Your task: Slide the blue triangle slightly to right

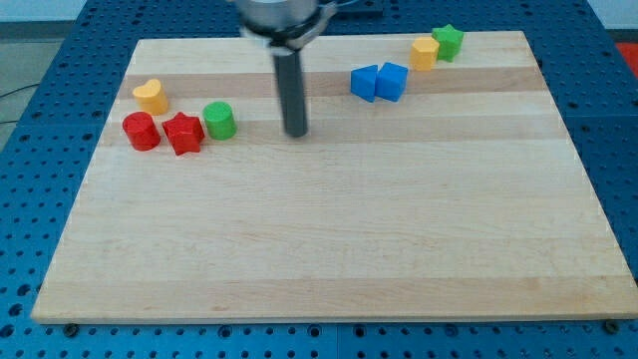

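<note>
Tip (pixel 296 134) of my rod, which carries no jaws, rests on the worktop (pixel 329 249) left of two touching blue blocks (pixel 379 82).

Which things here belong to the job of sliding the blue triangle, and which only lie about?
For the job: the blue triangle-like block; my tip, to its left, apart.

Lying about: blue cube-like block; yellow block; green star block; green cylinder; red star block; red cylinder; yellow heart-like block.

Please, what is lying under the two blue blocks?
Under the two blue blocks only the wooden board shows. The wood directly beneath them is covered, so it cannot be checked. My tip stands apart, toward the view's left.
</note>
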Robot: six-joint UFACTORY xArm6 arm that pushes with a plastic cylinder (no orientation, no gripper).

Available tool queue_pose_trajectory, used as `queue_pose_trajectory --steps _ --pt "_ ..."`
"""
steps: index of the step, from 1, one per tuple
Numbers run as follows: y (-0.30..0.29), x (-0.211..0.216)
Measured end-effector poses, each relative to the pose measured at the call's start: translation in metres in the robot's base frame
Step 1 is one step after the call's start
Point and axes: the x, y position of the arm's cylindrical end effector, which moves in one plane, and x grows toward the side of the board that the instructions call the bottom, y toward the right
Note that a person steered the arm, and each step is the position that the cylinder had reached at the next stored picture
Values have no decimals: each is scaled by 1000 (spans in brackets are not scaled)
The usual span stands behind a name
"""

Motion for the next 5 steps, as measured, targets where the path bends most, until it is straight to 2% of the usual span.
queue_pose_trajectory --steps 1,3,4,5 --pt "41 -39" --pt "130 -51" --pt "153 -77" --pt "156 -31"
